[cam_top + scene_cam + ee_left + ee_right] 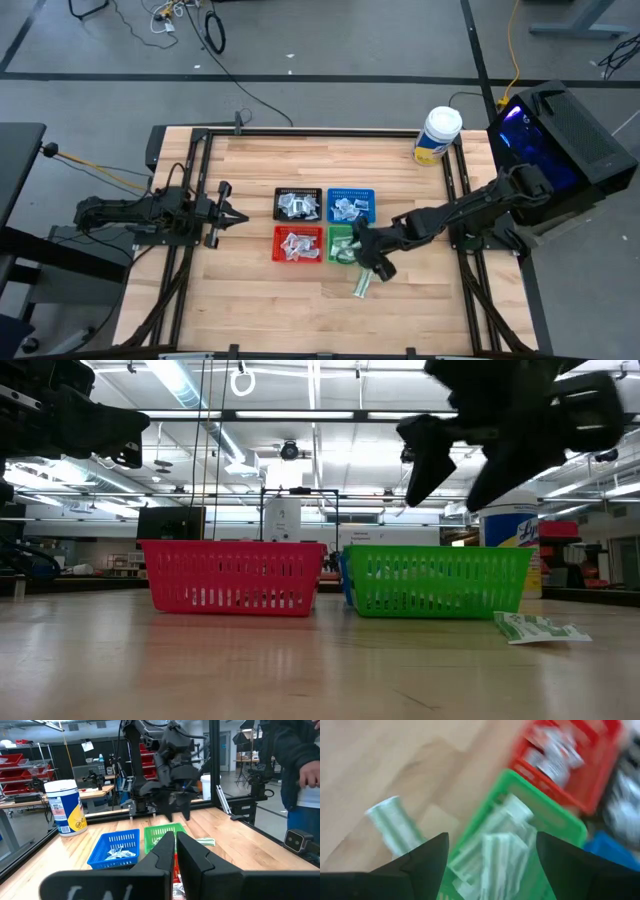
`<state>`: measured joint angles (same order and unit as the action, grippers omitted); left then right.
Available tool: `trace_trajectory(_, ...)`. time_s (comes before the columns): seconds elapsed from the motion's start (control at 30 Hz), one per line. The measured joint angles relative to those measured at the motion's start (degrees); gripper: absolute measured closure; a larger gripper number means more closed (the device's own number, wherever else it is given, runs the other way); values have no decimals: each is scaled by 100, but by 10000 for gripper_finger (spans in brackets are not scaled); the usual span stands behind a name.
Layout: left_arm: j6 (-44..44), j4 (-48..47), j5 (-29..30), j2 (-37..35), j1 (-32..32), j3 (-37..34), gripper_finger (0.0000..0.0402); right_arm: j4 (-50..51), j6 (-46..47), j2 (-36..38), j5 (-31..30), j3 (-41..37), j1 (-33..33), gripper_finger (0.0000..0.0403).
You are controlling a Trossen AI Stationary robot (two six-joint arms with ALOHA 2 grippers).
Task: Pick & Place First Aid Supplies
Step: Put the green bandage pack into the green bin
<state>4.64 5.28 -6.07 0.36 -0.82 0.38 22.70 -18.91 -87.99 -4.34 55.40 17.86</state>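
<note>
The wooden table [260, 300] carries four mesh trays at its middle; the right gripper [366, 252] hangs wide open over the green tray [334, 244]; the left gripper [226, 214] waits closed near the left edge; a white-and-green packet [360, 284] lies just outside the green tray, toward the table's front edge; it looks light, thin, floppy, best pinched across its narrow width.

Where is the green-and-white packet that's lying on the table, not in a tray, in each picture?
High view: the loose packet lies on the wood just below the green tray, by the right hand.
Low view: flat on the table at right, beside the green tray.
Left wrist view: a sliver beside the green tray.
Right wrist view: blurred strip outside the tray.
Shared landmark: the green tray.
</note>
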Motion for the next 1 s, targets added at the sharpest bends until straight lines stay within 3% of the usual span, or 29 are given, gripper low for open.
trace_trajectory(0.2, 0, 2, 0, 0, 1, 1, 376, -15, -1915, 0, 979, -2, 300, 107)
trace_trajectory(0.33, 0, 2, 0, 0, 2, 2, 376, -17, -2555, 0, 1764, -2, 456, 108)
trace_trajectory(0.47, 0, 0, 0, 0, 0, 1, 376, -41, -2451, 0, 2119, -2, 581, 108)
trace_trajectory(0.67, 0, 1, 0, 0, 0, 1, 376, 270, -1907, -4, 2133, 229, 620, 108)
trace_trajectory(1.0, 0, 1, 0, 0, 1, 1, 376, 984, -1861, -336, 2133, 844, 620, 108)
